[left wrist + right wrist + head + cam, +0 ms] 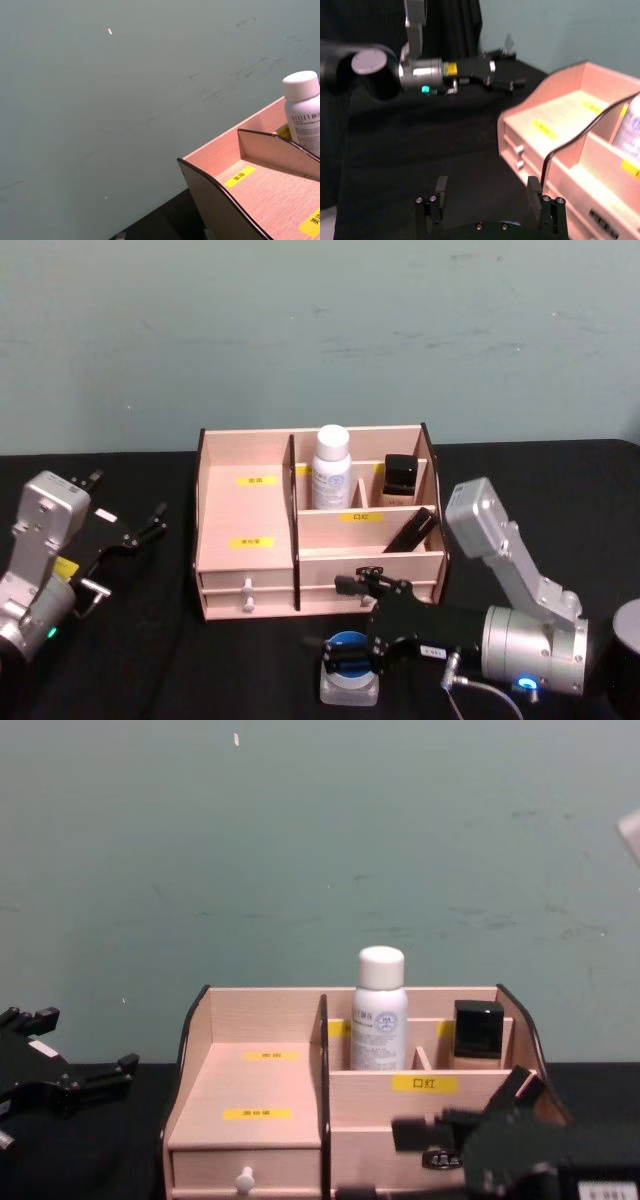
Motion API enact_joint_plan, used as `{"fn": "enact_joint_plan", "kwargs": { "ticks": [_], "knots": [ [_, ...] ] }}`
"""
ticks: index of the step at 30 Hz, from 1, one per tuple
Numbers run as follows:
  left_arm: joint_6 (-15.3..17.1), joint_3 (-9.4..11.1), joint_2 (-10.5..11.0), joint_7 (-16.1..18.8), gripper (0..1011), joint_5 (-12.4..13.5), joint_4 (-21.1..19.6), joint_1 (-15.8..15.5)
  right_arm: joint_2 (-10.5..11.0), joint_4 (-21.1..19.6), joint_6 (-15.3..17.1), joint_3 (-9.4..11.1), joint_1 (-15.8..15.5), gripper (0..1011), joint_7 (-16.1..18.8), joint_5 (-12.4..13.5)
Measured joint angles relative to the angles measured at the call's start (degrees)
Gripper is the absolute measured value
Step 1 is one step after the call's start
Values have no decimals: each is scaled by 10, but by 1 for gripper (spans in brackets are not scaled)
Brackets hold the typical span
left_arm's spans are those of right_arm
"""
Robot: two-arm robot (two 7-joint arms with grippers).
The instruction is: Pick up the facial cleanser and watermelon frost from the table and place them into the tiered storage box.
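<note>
The right gripper (pixel 350 652) is seen at 6 o'clock of the tiered storage box (pixel 245 510), jaws spread over a blue-topped clear container (pixel 348 685) on the black desk (pixel 250 670). The left gripper (pixel 128 496) is held at the box's 9 o'clock, jaws spread. A white bottle (pixel 331 468) is stood in a rear compartment.

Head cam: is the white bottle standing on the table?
No, the white bottle stands upright in a back compartment of the tiered storage box, right of its tall divider.
</note>
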Motion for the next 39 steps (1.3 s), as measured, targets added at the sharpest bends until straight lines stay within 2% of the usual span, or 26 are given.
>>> {"fn": "enact_joint_plan", "kwargs": {
  "ticks": [10,21,24,31,39],
  "knots": [
    [0,0,0,0,1010,0,0,0,20,14,7,-23,-3,1002,-2,-20],
    [0,0,0,0,1010,0,0,0,24,23,7,-41,1,1003,-7,-62],
    [0,0,0,0,1010,0,0,0,24,20,5,-42,0,1003,-13,-76],
    [0,0,0,0,1010,0,0,0,20,18,1,-33,-4,1002,-18,-89],
    [0,0,0,0,1010,0,0,0,11,22,-2,-24,-6,1003,-13,-90]
  ]
}}
